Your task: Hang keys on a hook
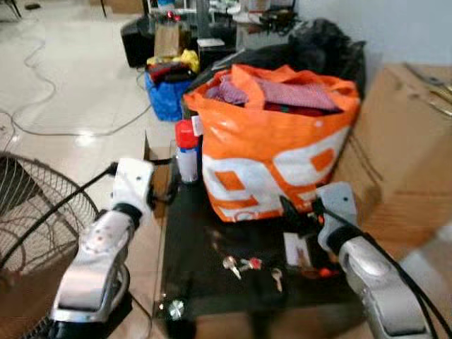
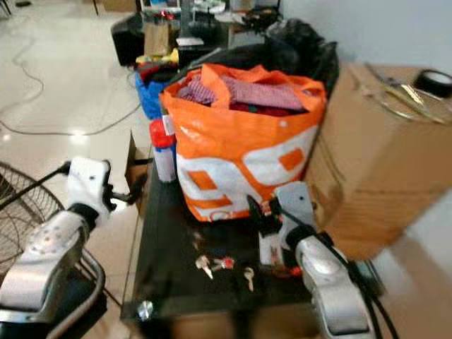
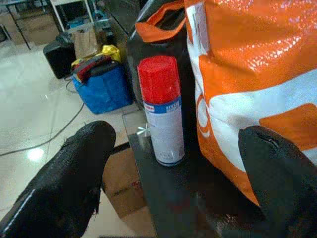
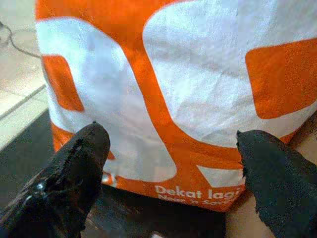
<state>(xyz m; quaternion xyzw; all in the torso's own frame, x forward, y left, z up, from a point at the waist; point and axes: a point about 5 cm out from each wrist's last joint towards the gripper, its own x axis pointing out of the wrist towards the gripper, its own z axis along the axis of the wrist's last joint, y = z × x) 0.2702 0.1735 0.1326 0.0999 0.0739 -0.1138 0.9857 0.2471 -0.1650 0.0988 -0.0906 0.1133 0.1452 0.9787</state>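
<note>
The keys [image 1: 248, 266] lie loose on the dark desk [image 1: 191, 247], low and centre in the left eye view, a small bunch with a red tag and one key a little apart toward the lower right. Just above them stands the big orange bag [image 1: 272, 152], and at its left a spray can [image 1: 186, 150] with a red cap.

Our right pincer [image 4: 168, 163] sits in the lower right of the head view, near the keys and close to the bag's lower corner. Its wrist view shows both black fingers spread wide, with the bag's printed side between them. Our left pincer [image 3: 178, 173] is also wide apart, facing the spray can and the bag's edge, off the desk's left side.

We judge the step in hand to be the pickup, with the right arm best placed for it. To do it well we should tilt the wrist down until the keys, not the bag, sit between the fingers. Then we come down straight and close on the ring or the red tag rather than on a single flat key. The desk top looks glossy, so the bunch may slide. No hook can be seen from here.
</note>
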